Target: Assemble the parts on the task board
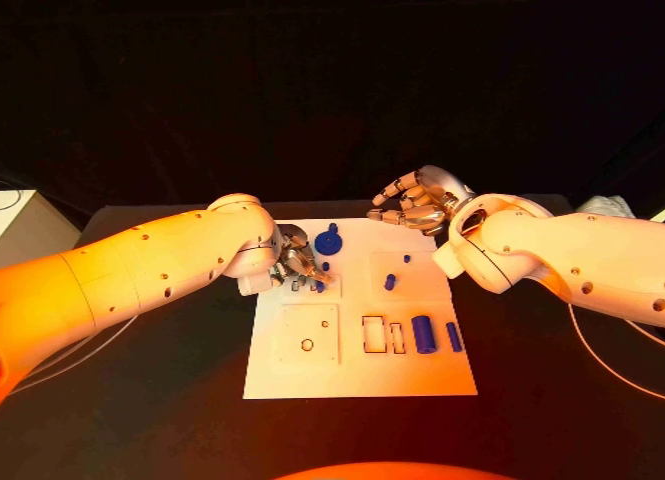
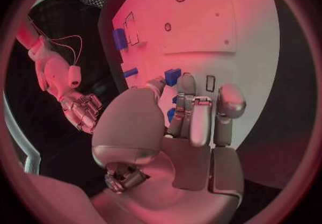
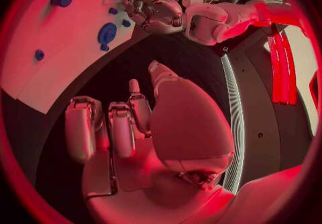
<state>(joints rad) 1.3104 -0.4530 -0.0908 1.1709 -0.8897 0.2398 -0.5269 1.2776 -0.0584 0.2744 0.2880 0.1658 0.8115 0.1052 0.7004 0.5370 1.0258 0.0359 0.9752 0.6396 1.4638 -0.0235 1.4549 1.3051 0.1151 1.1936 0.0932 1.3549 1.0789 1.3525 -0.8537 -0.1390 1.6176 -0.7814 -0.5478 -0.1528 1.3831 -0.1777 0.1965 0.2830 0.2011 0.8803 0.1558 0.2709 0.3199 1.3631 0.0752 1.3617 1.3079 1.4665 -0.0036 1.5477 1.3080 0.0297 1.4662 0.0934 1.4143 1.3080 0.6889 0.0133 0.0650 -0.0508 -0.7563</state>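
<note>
Your left hand, fingers curled over a small blue part on the task board, is nearer; right hand hovers empty, fingers loosely apart.

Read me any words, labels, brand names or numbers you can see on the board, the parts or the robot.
None: no readable text shows in any view.
The task board carries only outlined shapes and small holes, no lettering.
The blue parts are plain.
The left hand and right hand bear no legible marking.
</note>
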